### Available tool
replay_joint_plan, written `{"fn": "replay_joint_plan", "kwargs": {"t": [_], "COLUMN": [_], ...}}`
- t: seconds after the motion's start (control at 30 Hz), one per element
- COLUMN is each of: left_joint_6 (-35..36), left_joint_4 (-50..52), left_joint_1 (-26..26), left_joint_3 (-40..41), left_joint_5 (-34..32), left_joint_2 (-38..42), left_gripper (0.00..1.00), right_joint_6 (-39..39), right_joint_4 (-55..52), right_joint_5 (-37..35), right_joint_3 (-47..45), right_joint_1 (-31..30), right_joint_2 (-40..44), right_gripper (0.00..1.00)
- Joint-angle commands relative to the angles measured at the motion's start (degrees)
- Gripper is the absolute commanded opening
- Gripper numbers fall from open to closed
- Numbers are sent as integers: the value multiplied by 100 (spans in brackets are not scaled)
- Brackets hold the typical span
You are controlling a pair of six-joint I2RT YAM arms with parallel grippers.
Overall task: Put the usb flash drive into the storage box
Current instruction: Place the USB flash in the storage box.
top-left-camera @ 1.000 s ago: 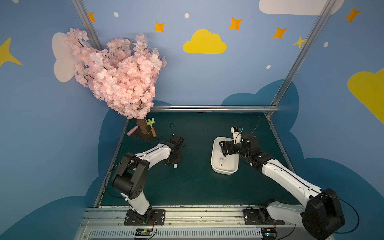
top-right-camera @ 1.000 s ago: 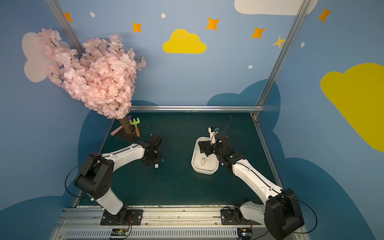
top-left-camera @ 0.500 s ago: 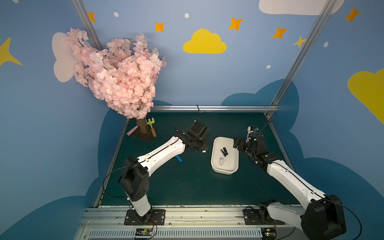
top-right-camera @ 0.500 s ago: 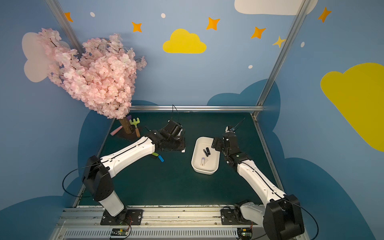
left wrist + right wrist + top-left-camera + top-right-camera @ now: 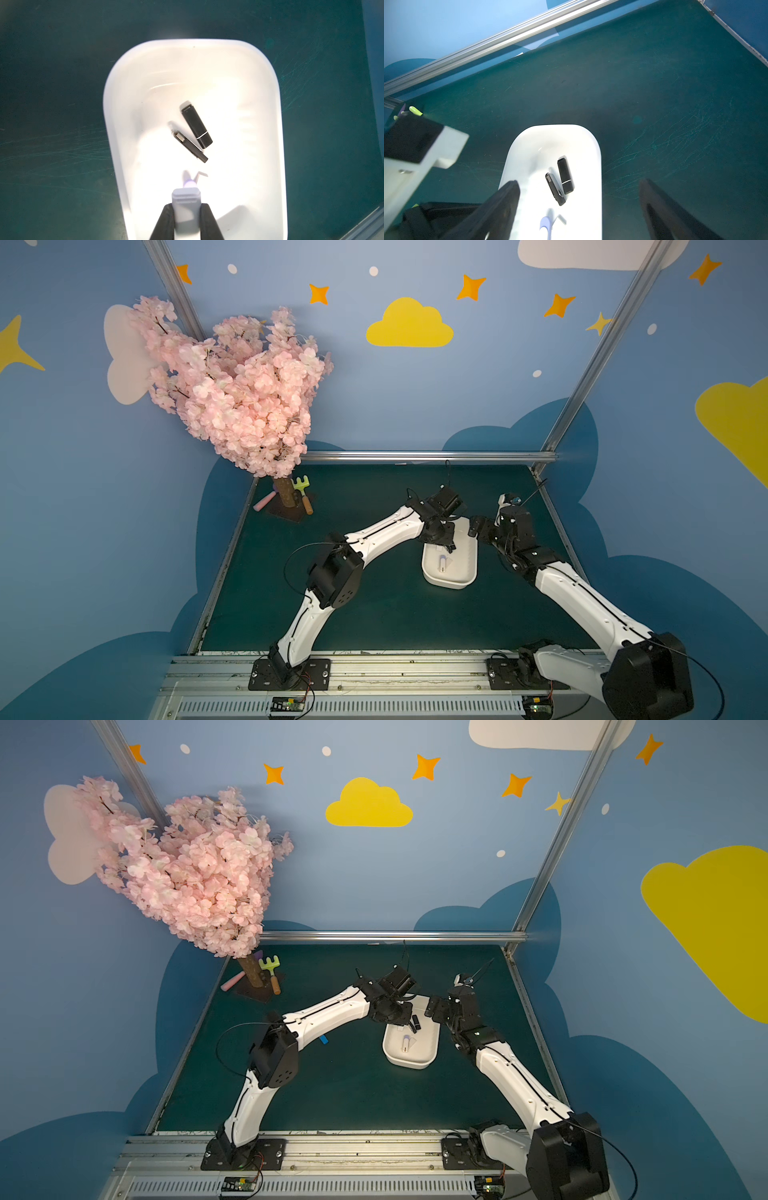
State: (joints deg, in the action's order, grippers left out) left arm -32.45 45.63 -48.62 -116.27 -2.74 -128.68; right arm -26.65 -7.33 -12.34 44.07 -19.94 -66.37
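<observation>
The white storage box [image 5: 449,584] [image 5: 409,1063] sits on the green mat, right of centre. My left gripper [image 5: 186,207] [image 5: 446,545] hangs over its far-left part, shut on a pale grey usb flash drive [image 5: 186,204] that points down into the box. On the box floor [image 5: 239,124] lie two black drives [image 5: 197,124] [image 5: 190,146] and a white-lilac swivel drive [image 5: 405,1043] [image 5: 546,225]. My right gripper [image 5: 579,182] [image 5: 478,527] stands open by the box's far right edge, holding nothing. A blue drive [image 5: 323,1039] lies on the mat under the left arm.
A pink blossom tree [image 5: 237,393] stands at the back left corner, with a toy rake [image 5: 302,489] and a pink stick [image 5: 264,501] at its trunk. Metal rails [image 5: 428,456] border the mat at the back and right.
My left arm has swung from the left of the mat across to above the box, carrying the pale drive. My right gripper has drawn back from over the box to its far right edge.
</observation>
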Motion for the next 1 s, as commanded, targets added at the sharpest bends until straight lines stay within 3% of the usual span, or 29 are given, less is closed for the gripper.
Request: {"fn": "replay_joint_plan", "kwargs": {"t": [0.0,0.33,0.63,0.83,0.97], "left_joint_6": [155,220,287,273,283], "left_joint_4": [517,678,762,777,777], "left_joint_1": [10,26,42,37,15], "left_joint_3": [-448,-867,-1178,-1119,-721], "left_joint_5": [-165,-455,-492,-514,-798], "left_joint_2": [-331,-888,-1199,-1046,-355], "left_gripper": [20,21,31,31,31], "right_joint_6": [-23,-15,-23,-13,2], "right_joint_4": [48,40,13,-30,-15], "right_joint_5": [59,118,181,176,191], "right_joint_3": [12,57,69,92,88], "right_joint_1": [27,26,26,26,25], "right_joint_2": [-14,-148,-91,-105,-45], "right_gripper": [93,93,93,93,93]}}
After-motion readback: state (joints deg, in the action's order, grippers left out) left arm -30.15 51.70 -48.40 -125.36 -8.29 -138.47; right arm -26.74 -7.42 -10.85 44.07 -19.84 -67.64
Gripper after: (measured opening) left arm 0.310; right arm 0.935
